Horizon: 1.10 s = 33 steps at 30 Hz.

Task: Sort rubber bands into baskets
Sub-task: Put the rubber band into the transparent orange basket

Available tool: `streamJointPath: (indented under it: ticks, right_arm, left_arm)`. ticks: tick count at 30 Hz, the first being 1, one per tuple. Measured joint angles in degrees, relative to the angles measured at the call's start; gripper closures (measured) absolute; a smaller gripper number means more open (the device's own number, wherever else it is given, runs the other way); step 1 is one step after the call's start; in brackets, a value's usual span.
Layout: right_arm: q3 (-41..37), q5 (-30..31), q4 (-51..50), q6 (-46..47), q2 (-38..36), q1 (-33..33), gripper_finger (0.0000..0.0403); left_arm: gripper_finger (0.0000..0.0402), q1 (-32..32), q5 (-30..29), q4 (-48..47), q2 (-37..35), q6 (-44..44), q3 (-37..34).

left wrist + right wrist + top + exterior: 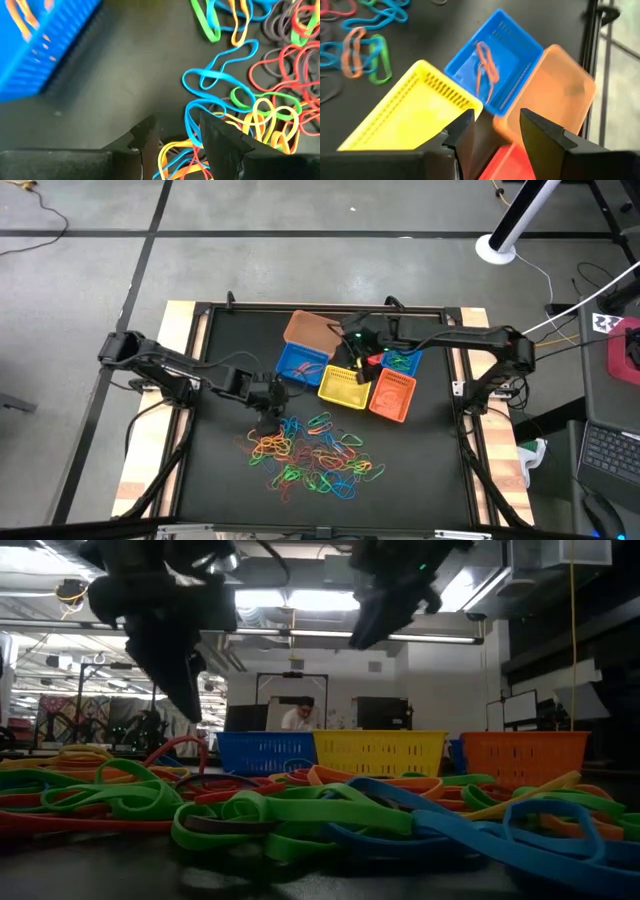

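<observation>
We see only a corner of the red basket (502,165) past the right wrist's fingers. In the low view, both arms are cut off above, and the person (297,718) behind is too small to make out.

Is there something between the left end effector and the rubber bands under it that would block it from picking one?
Nothing visible blocks it. The left end effector is open just above the edge of the rubber bands, with loops showing between its fingers. The nearest blue basket sits off to one side, clear of the pile.
</observation>
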Motion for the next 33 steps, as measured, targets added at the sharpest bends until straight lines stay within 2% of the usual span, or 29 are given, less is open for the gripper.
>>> streamJointPath:
  ticks: [15,22,26,29,33]
  right_arm:
    - [0.0,0.3,-22.3,12.3,-10.6,6.4,0.0244]
    - [0.0,0.2,-27.6,18.2,-12.4,10.2,0.0244]
    - [-0.3,0.2,-27.3,21.4,-12.5,12.8,0.0244]
    - [-2.7,-0.2,-26.5,22.9,-12.5,15.1,0.0244]
    - [-7.3,-0.2,-24.5,26.3,-12.5,18.5,0.0244]
  left_arm:
    - [0.0265,0.0,4.5,3.5,7.9,-1.2,0.0]
    - [0.0265,0.0,4.8,3.9,10.8,-1.3,0.0]
    - [0.0266,0.0,5.1,4.0,11.7,-1.3,0.0]
    - [0.0285,0.0,6.2,4.0,11.8,-1.3,0.0]
    - [0.0340,0.2,7.4,4.1,11.6,-1.2,0.1]
